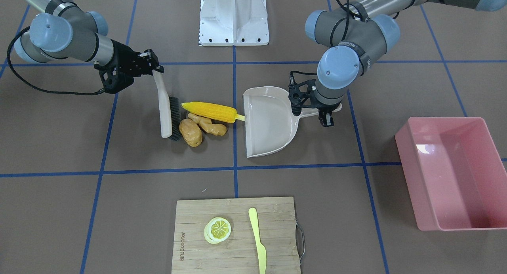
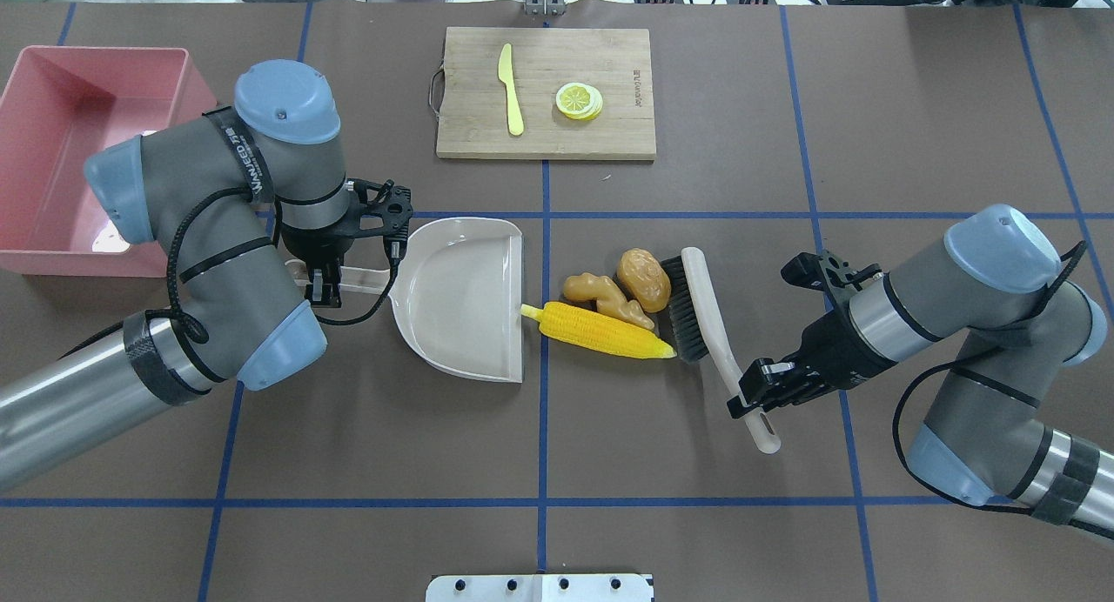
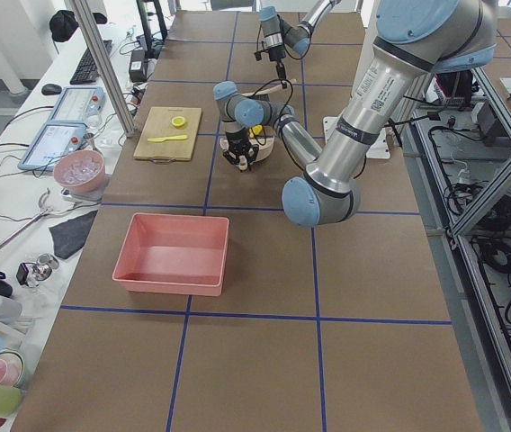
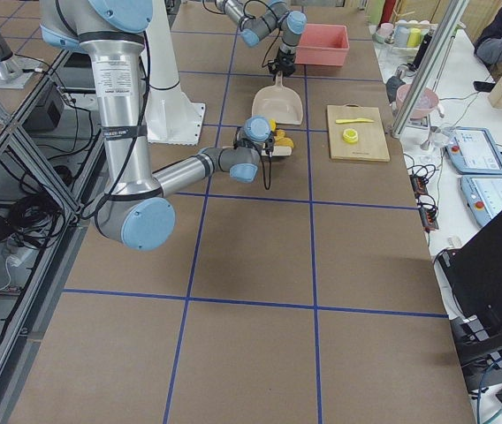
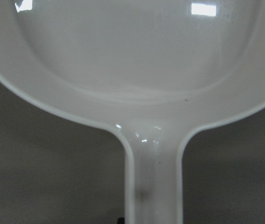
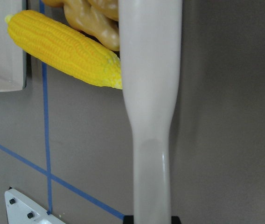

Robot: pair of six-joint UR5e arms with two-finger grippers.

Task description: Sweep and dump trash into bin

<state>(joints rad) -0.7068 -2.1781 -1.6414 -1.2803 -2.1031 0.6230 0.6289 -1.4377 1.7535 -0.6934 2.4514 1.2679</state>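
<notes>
**pan_fan:** Since none of the trash is in the dustpan (image 2: pixel 452 297) yet, I'd call this maybe a third done?

**sweep_lurker:** Yeah, about that. The right hand (image 2: pixel 755 391) is clenched on the handle of the brush (image 2: pixel 701 293). The bristles sit against the potato (image 2: pixel 645 279) and one end of the corn cob (image 2: pixel 605 330). The ginger root (image 2: pixel 600 296) is tucked between those two. All three are bunched on the worktop just right of the pan's open lip, going by the overhead view, and the corn's other end touches that lip. So the pile is gathered, but the push into the pan isn't finished and the lift and dump haven't started.

**pan_fan:** And the other side?

**sweep_lurker:** The left hand (image 2: pixel 322 280) is grasping the dustpan's handle, with the pan flat on the worktop and its mouth facing the pile. The pink bin (image 2: pixel 61 123) sits at the far left, well apart from the pan, and none of the three is in it. My guess is the corn is the fussy one. It lies slantwise, so it could skid along the lip instead of going in.

**pan_fan:** Anything in the way?

**sweep_lurker:** Mostly the left arm's own elbow, which hangs over the stretch between pan and bin. There's also a cutting board (image 2: pixel 609 137) at the far middle with a lemon slice (image 2: pixel 579 100) and a yellow knife (image 2: pixel 512 102). It's well apart from the pile and not part of the job.
</notes>
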